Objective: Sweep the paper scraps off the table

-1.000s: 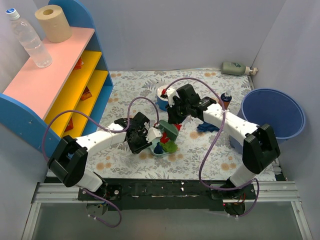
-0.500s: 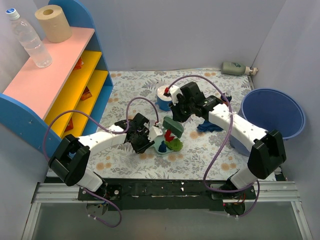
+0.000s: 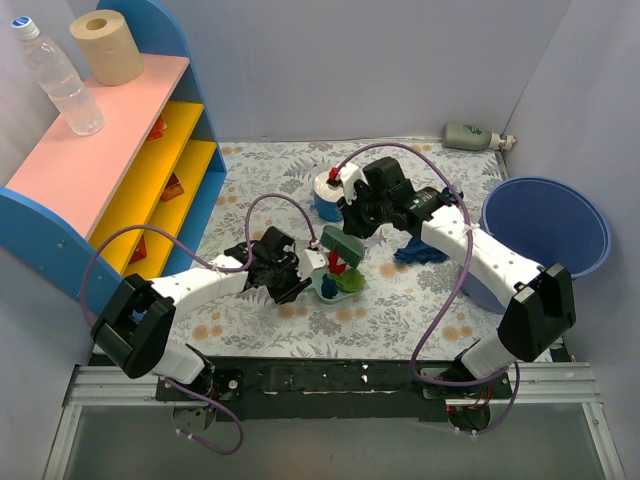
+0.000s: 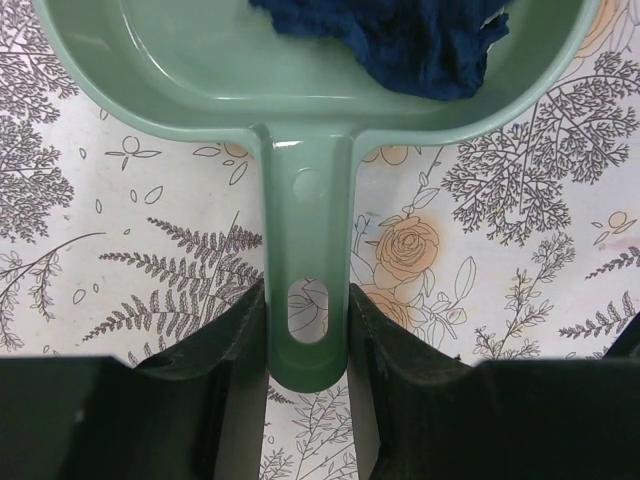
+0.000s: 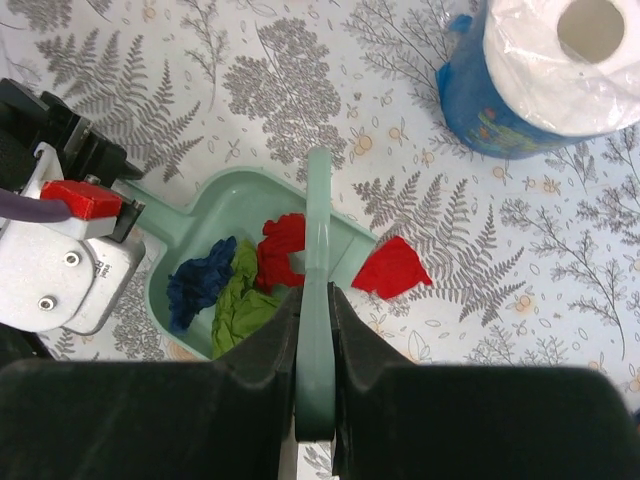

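The left gripper (image 4: 308, 320) is clamped on the handle of the pale green plastic dustpan (image 4: 200, 70), its long axis straight ahead of the fingers, bowl foremost, a dark blue crumpled paper wad (image 4: 400, 40) inside. The right gripper (image 5: 315, 310) pinches a thin pale green plastic brush (image 5: 319, 220) pointing straight forward over the bowl; a red crumpled paper wad (image 5: 392, 268) lies on the leaf-printed cloth table (image 5: 560, 260) just right of it
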`<state>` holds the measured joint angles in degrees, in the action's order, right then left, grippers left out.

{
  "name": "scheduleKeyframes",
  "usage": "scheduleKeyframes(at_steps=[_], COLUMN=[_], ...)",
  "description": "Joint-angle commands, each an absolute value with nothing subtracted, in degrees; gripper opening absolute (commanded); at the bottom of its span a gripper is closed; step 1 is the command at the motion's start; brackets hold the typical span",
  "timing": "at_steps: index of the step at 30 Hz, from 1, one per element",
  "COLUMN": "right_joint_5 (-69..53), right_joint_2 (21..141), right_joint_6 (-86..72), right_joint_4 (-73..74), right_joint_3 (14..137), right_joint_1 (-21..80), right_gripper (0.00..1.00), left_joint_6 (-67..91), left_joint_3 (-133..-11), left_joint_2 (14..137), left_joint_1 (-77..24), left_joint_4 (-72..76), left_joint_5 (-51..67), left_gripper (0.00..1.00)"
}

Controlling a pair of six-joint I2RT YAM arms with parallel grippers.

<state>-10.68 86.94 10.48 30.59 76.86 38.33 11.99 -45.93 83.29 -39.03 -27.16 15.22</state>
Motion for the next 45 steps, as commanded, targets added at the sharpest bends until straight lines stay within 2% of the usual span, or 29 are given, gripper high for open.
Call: scheduleKeyframes(at_steps=[1,5,9,29,45], right_joint_5=[-16.1,-18.8,-16.0,-6.7,-1.9], right_joint_2=[87.0,88.2,89.2,83.7,82.8], right_joint_6=[9.9,10.1,12.3,22.2,23.6], right_joint_4=[29.8,30.8,31.9,35.0,36.4], right_joint_3=[82.0,85.2,87.8,84.4,82.2], right_joint_1=[38.4,38.3,38.4,38.3,38.3], right_gripper=[0.01,0.01,0.01,0.01,0.01], left_joint_6=[11.9,11.8,12.0,12.2,13.1], left_joint_3=[-43.8,-42.6,-42.4,-42.7,-45.0], left_joint_2=[77.6,76.2,75.7,73.4,71.1], left_joint_1=[-38.5,-38.4,-38.4,-38.3,-38.2], left_joint_4=[-22.2,-21.1,-20.8,-21.4,-21.2], left_joint_5=[17.6,17.5,17.3,13.2,12.8], left_gripper=[0.00,0.00,0.00,0.00,0.00])
